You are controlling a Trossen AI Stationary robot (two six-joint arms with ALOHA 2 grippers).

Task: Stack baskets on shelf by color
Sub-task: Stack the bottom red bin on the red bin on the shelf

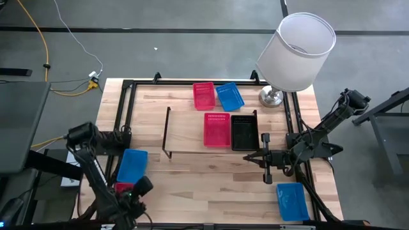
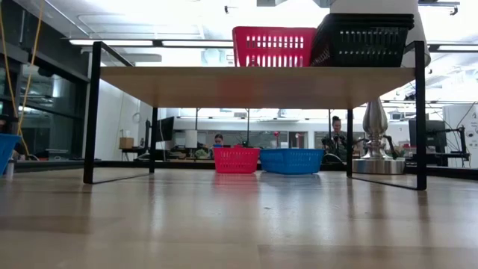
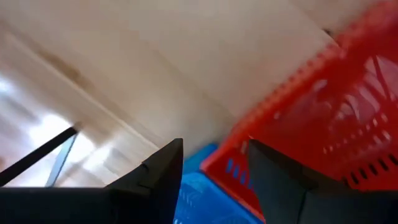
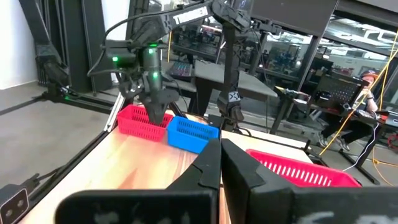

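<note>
A light wood table (image 1: 192, 185) stands on grey floor (image 1: 160, 38); a white lamp (image 1: 297, 51) sits far right. On the shelf (image 1: 185, 131), red basket (image 1: 216, 130) beside black basket (image 1: 244, 133). Left gripper (image 1: 131, 193) straddles a near-left red basket's (image 3: 323, 130) rim, fingers parted. Right gripper (image 1: 266, 160), fingers nearly closed, empty.

The worktop (image 1: 192, 185) is pale wood with a black frame. On the light wood shelf (image 1: 192, 131) sit a red basket (image 1: 216, 130) and a black basket (image 1: 244, 132), both perforated. Behind them lie a second red basket (image 1: 204, 96) and a blue basket (image 1: 229, 97). The lamp (image 1: 295, 51) has a white shade and a silver base.
</note>
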